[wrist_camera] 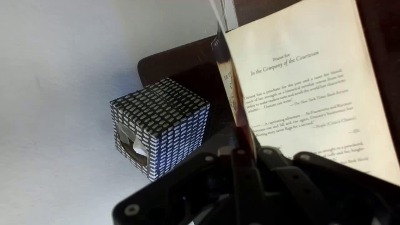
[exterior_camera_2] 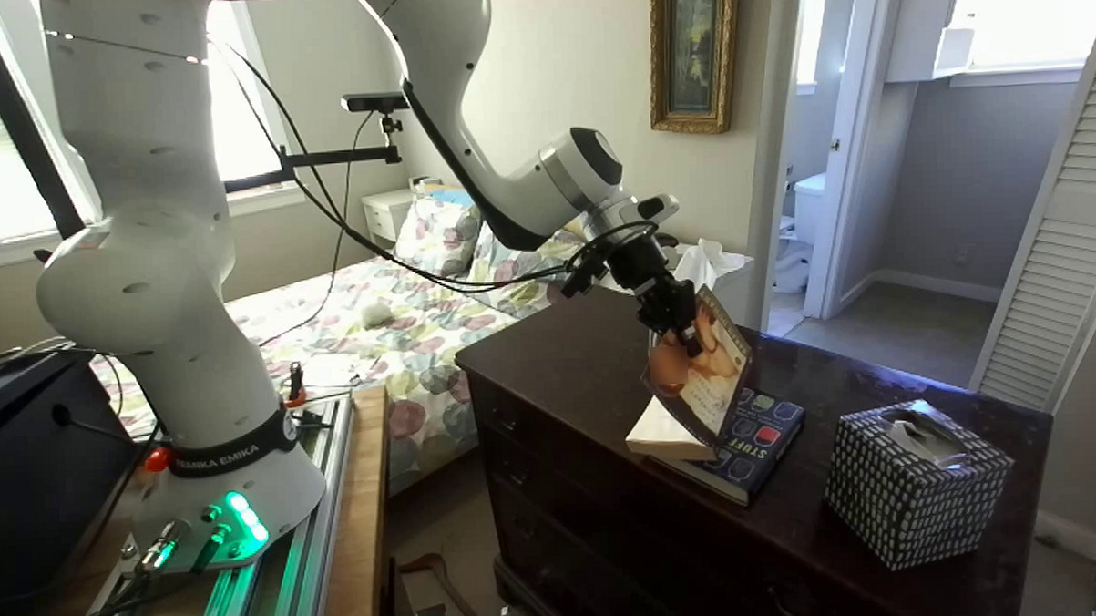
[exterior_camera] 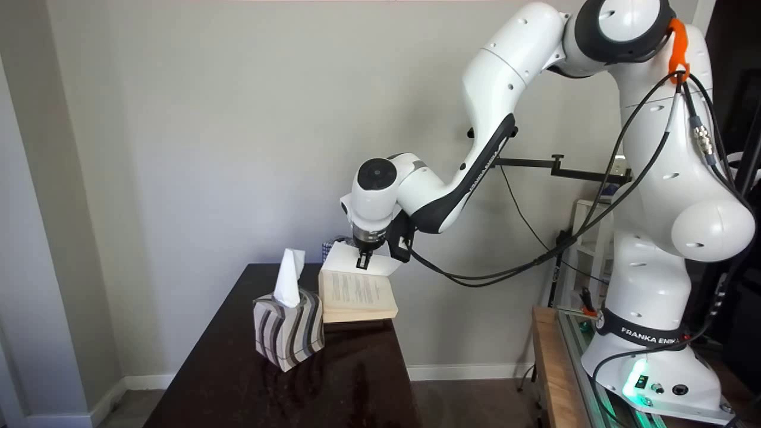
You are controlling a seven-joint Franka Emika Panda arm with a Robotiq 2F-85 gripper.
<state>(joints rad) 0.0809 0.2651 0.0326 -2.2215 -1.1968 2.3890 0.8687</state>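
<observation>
My gripper (exterior_camera: 363, 261) is shut on the front cover (exterior_camera_2: 722, 375) of a paperback. One finger is on each side of the raised cover, as the wrist view shows at the fingertips (wrist_camera: 252, 147). The cover (wrist_camera: 233, 90) stands tilted up from the book, seen almost edge-on. Its white inner side shows in an exterior view (exterior_camera: 385, 265). Below it the open book (exterior_camera: 358, 290) shows a printed first page (wrist_camera: 297, 81). A dark blue book titled STUFF (exterior_camera_2: 773, 432) lies under the paperback. The fingertip in front hides part of the cover picture.
A patterned black-and-white tissue box (exterior_camera_2: 919, 491) stands beside the books, also in the wrist view (wrist_camera: 162, 112). A striped tissue box (exterior_camera: 288, 333) stands on their other side. All stand on a dark dresser (exterior_camera_2: 559, 353) near a wall. A bed (exterior_camera_2: 394, 350) lies behind.
</observation>
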